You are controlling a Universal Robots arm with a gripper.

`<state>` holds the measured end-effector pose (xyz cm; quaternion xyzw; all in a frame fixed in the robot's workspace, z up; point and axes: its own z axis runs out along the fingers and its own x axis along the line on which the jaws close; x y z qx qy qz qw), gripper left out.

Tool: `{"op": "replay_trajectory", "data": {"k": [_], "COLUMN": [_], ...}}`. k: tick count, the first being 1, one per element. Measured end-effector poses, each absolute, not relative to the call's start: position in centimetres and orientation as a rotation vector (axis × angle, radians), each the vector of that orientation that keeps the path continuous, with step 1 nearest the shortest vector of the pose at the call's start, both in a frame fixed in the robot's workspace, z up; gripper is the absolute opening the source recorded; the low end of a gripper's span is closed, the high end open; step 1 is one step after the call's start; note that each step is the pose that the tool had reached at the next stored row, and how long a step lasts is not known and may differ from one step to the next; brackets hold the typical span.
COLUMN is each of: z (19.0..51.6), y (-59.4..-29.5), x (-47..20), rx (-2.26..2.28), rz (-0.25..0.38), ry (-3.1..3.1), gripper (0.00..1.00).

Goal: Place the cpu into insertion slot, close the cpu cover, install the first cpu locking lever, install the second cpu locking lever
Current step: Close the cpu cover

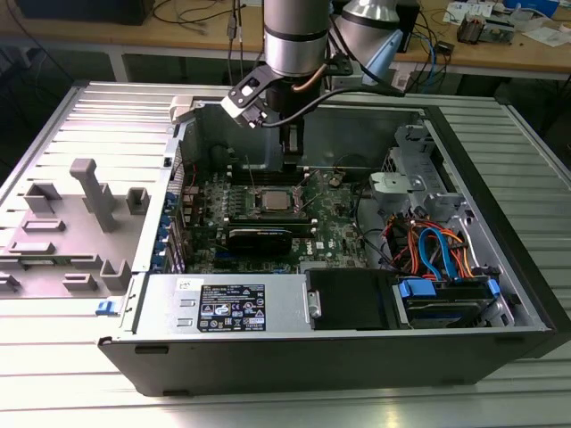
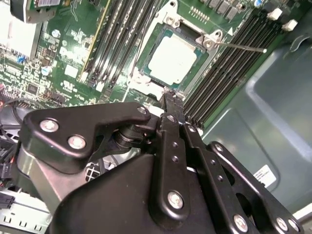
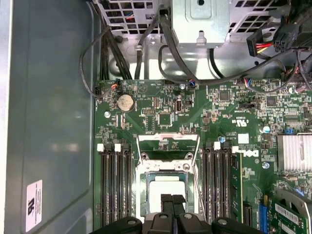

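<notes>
The gripper (image 2: 168,99) is hanging with its fingers closed together, gripping nothing, tips just beside the cpu cover (image 2: 197,36), which is standing open beside the cpu (image 2: 173,58).

The cpu (image 2: 171,59) lies flat, framed by the socket. Just beside the cpu, the tool (image 2: 167,99) has its fingers pressed together. A thin lever (image 2: 241,47) juts out near the cpu, and memory slots (image 2: 122,39) flank it.

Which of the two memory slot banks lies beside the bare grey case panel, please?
The bank bordering the grey case panel; the other bank sits across the cpu, nearer the finned heatsink.
</notes>
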<state>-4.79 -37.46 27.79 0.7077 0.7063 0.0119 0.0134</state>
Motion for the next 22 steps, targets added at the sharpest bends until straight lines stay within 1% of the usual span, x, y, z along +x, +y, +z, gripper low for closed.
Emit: {"op": "replay_trajectory", "data": {"k": [22], "z": [27.8], "y": [-37.4], "x": [-3.1], "rx": [2.205], "rz": [0.037], "ry": [2.2], "gripper": [0.11]}}
